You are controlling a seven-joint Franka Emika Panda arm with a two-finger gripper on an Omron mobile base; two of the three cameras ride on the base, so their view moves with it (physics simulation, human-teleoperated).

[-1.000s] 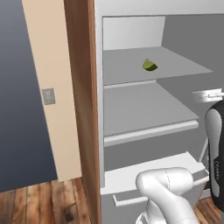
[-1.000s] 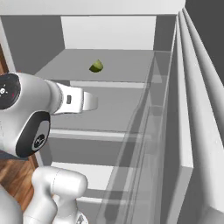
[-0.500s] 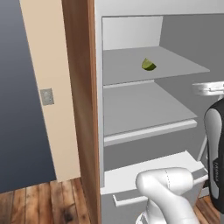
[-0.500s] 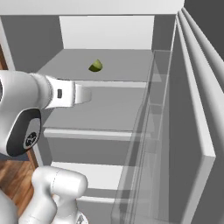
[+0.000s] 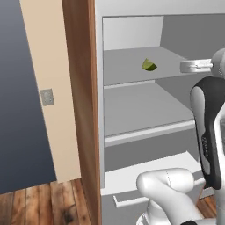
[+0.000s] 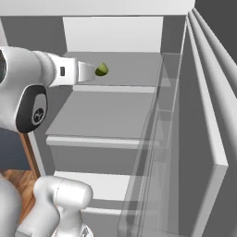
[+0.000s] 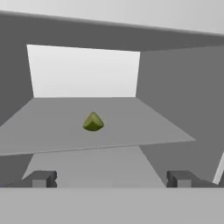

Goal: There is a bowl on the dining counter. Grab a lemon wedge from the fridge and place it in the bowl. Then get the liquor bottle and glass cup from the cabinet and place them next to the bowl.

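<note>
The lemon wedge [image 5: 149, 65] [image 6: 101, 69] [image 7: 92, 122] lies on the upper shelf [image 5: 132, 66] [image 6: 134, 69] [image 7: 52, 127] of the open fridge [image 5: 176, 48] [image 6: 115, 32], roughly midway across that shelf and set back from its front edge (a small yellow-green piece, pointed end up in the hand view). Nothing touches it. In front of the shelf's edge and apart from the wedge is the gripper [image 7: 112, 179], its two dark fingertips [image 7: 41, 179] spread wide with nothing between them; the wedge sits beyond the gap, a little toward the left tip. In the right base view the white forearm [image 6: 55, 71] reaches toward the shelf at wedge height, its end just beside the wedge in the picture. Below the upper shelf lies a second grey shelf [image 5: 140, 110] [image 6: 102, 115], and under that a white ledge. To the left of the fridge stands a wooden side panel [image 5: 81, 110], then a beige wall strip with a grey switch plate [image 5: 47, 97]. Wood flooring [image 5: 39, 204] runs along the fridge's foot.
</note>
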